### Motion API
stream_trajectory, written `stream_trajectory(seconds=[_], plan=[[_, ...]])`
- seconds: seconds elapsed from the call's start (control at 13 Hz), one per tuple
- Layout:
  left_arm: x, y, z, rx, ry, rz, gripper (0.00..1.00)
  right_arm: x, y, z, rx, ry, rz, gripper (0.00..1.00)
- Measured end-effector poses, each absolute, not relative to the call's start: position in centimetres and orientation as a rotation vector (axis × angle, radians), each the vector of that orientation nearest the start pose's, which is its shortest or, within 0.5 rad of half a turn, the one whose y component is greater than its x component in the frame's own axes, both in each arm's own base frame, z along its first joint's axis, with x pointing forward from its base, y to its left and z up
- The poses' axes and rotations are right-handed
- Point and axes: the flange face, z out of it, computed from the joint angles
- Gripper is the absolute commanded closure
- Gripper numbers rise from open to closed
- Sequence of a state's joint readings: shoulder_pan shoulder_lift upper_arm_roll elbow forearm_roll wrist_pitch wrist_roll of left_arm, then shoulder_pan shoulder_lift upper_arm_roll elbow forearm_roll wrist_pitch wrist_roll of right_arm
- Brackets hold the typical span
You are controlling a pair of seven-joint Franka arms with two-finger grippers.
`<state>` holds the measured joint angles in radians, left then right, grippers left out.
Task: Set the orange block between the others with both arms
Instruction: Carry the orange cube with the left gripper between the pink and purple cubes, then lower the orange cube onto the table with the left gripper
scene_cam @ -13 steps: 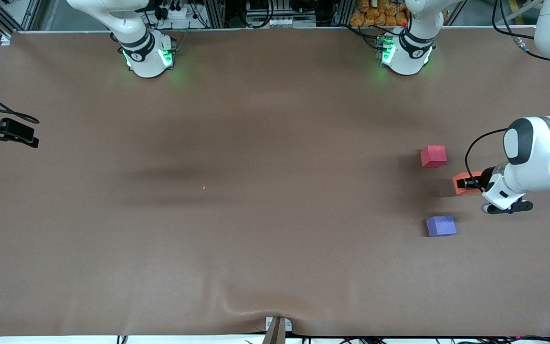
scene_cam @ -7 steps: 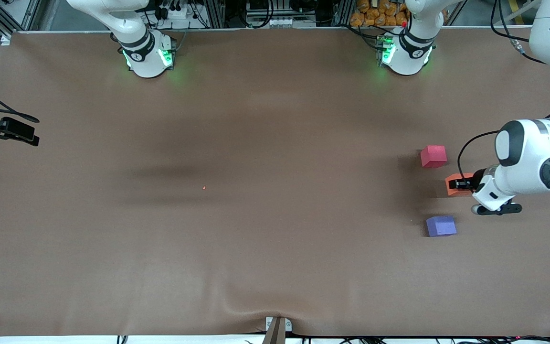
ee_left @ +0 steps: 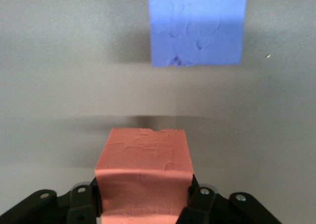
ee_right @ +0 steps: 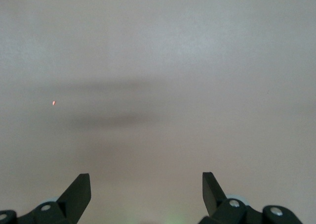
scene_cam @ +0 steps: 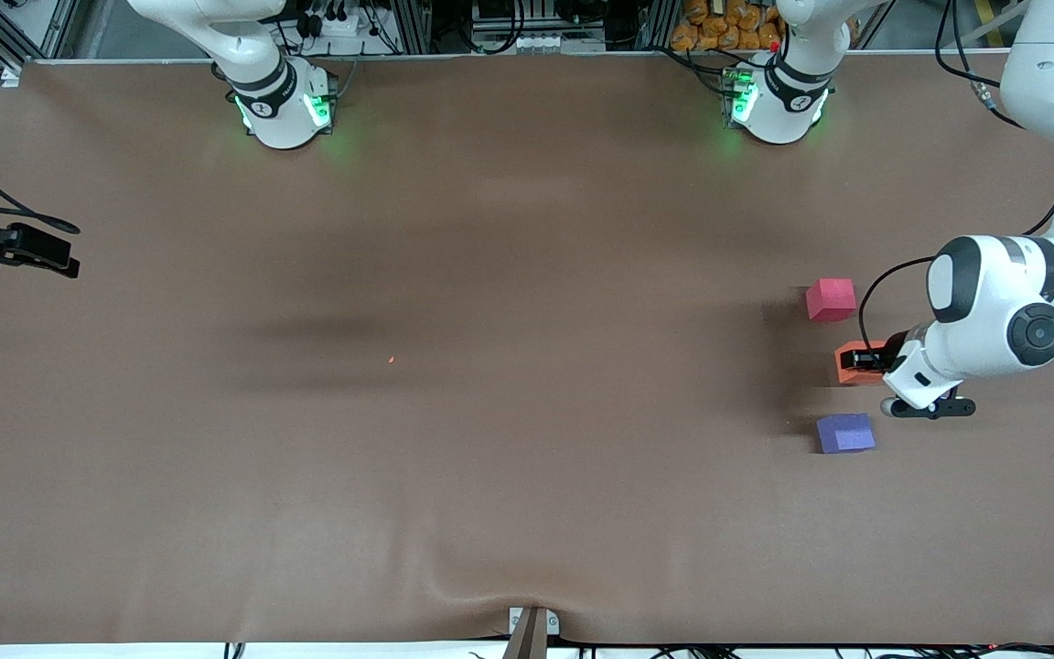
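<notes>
My left gripper (scene_cam: 862, 359) is shut on the orange block (scene_cam: 849, 363), just above the table. In the left wrist view the orange block (ee_left: 143, 164) fills the gap between the black fingers (ee_left: 83, 199) of my left gripper (ee_left: 143, 204). It hangs over the gap between the others, slightly toward the left arm's end. The pinkish-red cube (scene_cam: 831, 299) lies farther from the front camera. The purple-blue cube (scene_cam: 844, 433) lies nearer, and the left wrist view shows this purple-blue cube (ee_left: 197, 23) too. My right gripper (ee_right: 146, 187) is open with nothing in it and waits over the right arm's end of the table (scene_cam: 19, 249).
The brown table cover (scene_cam: 527, 275) has a wrinkle near the front edge (scene_cam: 481, 586), by a small clamp (scene_cam: 532, 628). A tiny orange speck (scene_cam: 392, 359) lies mid-table, and the right wrist view also shows this speck (ee_right: 54, 103). The arm bases (scene_cam: 285, 105) stand along the back edge.
My left gripper has carried the orange block sideways toward the right arm's end of the table, into line with the two other cubes. The right arm has barely moved.
</notes>
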<state>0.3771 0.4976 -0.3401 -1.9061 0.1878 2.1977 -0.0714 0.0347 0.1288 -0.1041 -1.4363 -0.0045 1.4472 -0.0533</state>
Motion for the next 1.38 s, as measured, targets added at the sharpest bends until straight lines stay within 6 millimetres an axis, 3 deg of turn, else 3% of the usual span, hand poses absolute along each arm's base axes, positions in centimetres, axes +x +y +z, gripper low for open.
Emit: stream_trajectory(seconds=[1.38], plan=[[61.2, 2.3, 21.8, -3.167, 0.036, 0.246, 1.00, 57.8, -3.6, 60.3, -3.145, 0.025, 0.203, 0.00]])
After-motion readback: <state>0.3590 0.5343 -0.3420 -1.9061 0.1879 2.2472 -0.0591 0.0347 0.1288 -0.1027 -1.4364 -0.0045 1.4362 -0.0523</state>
